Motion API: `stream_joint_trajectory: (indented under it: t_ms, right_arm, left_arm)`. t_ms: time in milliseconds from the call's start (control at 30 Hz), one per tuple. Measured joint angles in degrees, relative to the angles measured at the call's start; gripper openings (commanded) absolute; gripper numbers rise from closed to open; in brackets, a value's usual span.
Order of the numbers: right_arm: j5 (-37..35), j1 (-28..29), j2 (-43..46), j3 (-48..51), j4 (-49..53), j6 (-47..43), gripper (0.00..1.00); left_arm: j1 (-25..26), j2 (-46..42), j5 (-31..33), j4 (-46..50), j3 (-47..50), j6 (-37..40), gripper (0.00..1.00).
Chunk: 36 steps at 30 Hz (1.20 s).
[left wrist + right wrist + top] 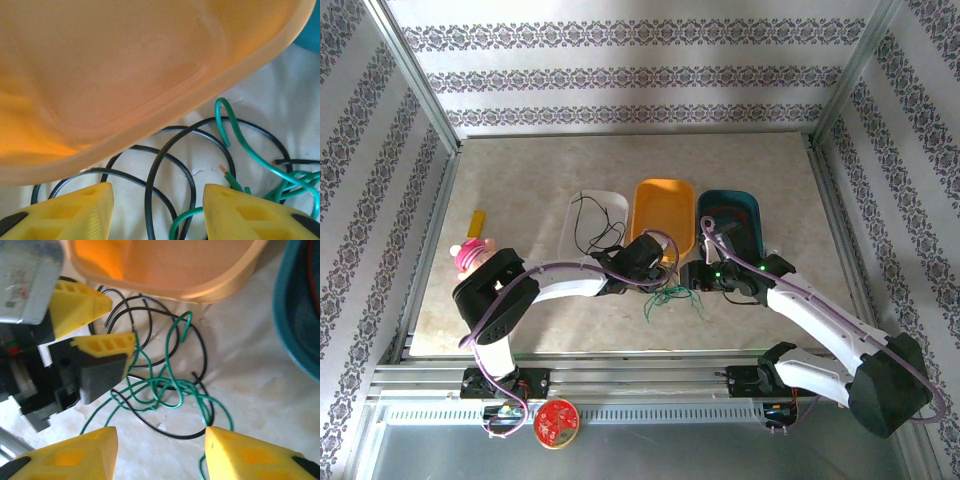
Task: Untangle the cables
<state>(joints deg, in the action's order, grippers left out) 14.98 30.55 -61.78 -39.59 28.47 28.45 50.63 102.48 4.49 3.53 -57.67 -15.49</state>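
**Setting.** Beige marbled tabletop [520,180] in a metal-framed booth lined with patterned wallpaper [620,70].

**Overhead view.** Three trays stand in a row: a white tray [600,193] holding a thin black wire [582,225], an orange tray [663,210], and a teal tray [752,210] with a red strand [723,213] inside. The tangled cables [670,298] lie on the tabletop just in front of the orange tray, between the two arms.

**Wrist views.** These resolve the tangle: the green cable [160,390] is knotted over loops of the black cable [202,355].

**End effectors.** The left end effector [157,215] is partly open, its fingers astride black loops and clamping nothing. The right end effector [160,455] is partly open over the knot and holds nothing.
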Motion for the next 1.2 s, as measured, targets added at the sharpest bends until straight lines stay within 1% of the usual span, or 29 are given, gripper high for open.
stream_joint_trajectory:
  t_ms: [33,67,267,367,533,700,967,1200]
  right_arm:
    - [0.6,0.0,0.0,0.1,0.0,-0.1,0.5]
    - [1.2,0.0,0.0,0.3,-0.1,-0.2,0.5]
    - [4.4,0.3,-2.6,1.4,-0.7,-0.7,0.51]
    - [4.9,0.5,-5.9,1.6,-1.1,-0.8,0.51]
    - [4.8,0.5,-12.4,1.6,-2.2,-0.7,0.51]
    - [4.0,0.4,-18.3,1.5,-2.1,-0.4,0.51]
    - [4.9,-1.5,-19.9,1.3,-2.1,0.3,0.51]
    - [6.3,-2.7,-20.0,1.4,-2.4,1.0,0.5]
  left_arm:
    - [0.0,0.1,0.0,0.2,0.0,0.0,0.46]
    - [0.0,0.1,0.0,0.3,0.0,-0.2,0.43]
    - [0.0,0.2,-1.5,0.5,0.0,-0.7,0.11]
    - [0.0,0.2,-2.6,0.5,0.0,-0.5,0.0]
    - [0.0,-1.3,-3.7,0.5,0.3,-0.3,0.0]
    - [0.0,-10.4,-5.3,0.5,1.0,-0.3,0.0]
    - [0.0,-28.0,-8.0,0.3,0.8,-0.3,0.0]
    - [0.0,-36.7,-10.3,1.2,-4.8,1.7,0.0]
